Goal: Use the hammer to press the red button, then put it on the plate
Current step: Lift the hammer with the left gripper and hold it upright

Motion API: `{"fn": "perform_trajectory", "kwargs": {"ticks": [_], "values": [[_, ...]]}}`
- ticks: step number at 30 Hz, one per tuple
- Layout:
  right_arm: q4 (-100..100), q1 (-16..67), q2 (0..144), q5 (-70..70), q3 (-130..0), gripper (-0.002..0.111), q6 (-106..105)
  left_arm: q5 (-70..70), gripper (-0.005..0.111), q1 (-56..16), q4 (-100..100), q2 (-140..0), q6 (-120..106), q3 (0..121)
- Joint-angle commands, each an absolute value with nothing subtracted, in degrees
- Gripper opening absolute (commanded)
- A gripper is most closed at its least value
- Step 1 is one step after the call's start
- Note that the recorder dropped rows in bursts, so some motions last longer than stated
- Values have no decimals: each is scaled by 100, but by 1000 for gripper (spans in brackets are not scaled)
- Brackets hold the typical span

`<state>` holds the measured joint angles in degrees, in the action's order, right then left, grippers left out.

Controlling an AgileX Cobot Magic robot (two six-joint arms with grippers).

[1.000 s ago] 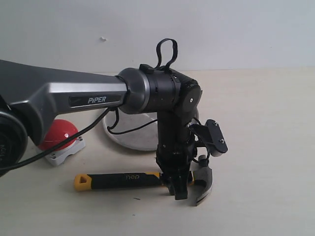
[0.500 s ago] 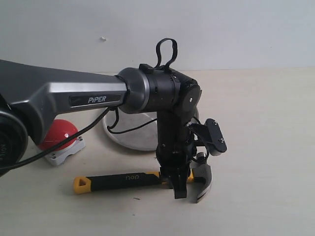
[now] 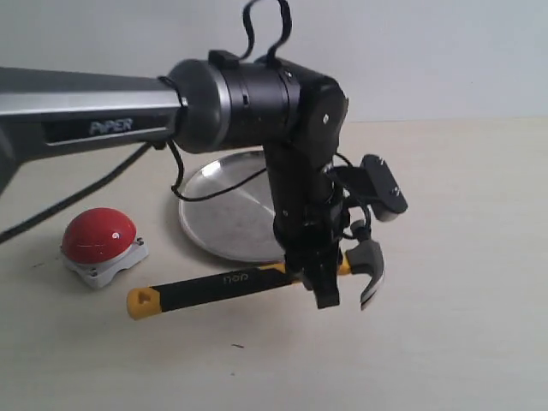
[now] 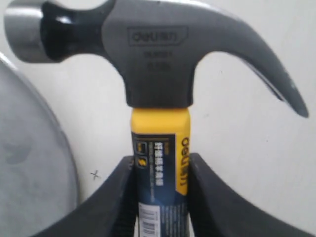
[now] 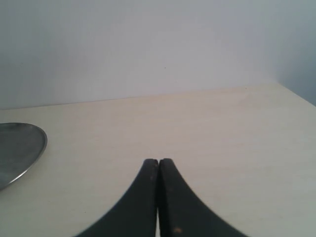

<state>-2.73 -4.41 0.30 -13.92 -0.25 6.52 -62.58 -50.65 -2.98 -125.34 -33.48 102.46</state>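
Note:
My left gripper (image 3: 321, 287) is shut on the hammer (image 3: 231, 282), gripping the handle just below the dark head. The hammer hangs above the table, yellow end tilted down to the left. In the left wrist view the hammer (image 4: 160, 74) fills the frame, its yellow-and-black neck clamped between the fingers of the left gripper (image 4: 160, 163). The red button (image 3: 98, 237) sits on its grey base at the left, apart from the hammer. The silver plate (image 3: 218, 214) lies behind the arm; the plate (image 4: 29, 163) also shows beside the hammer. My right gripper (image 5: 158, 162) is shut and empty.
The left arm's grey link marked PIPER (image 3: 86, 116) spans the left of the exterior view above the button. A black cable (image 3: 214, 190) hangs over the plate. The plate's rim (image 5: 29, 153) shows at the edge of the right wrist view, over bare tabletop.
The left gripper has lifted the hammer off the table; the head is now raised and the handle tilts down to the left. The arm rose, uncovering the button and more of the plate.

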Motion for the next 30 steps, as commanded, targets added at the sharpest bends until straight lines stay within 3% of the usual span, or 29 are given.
{"fn": "perform_trajectory", "kwargs": {"ticks": [1, 23, 30], "values": [[-287, -486, 0, -1352, 0, 0, 601, -5811, 0, -5075, -323, -11960, -2955, 10275], [-287, -486, 0, -1352, 0, 0, 601, -3105, 0, -5142, -86, -11054, -1367, 10143], [-287, -486, 0, -1352, 0, 0, 601, -825, 0, -5154, -99, -10645, -890, 8973]]}}
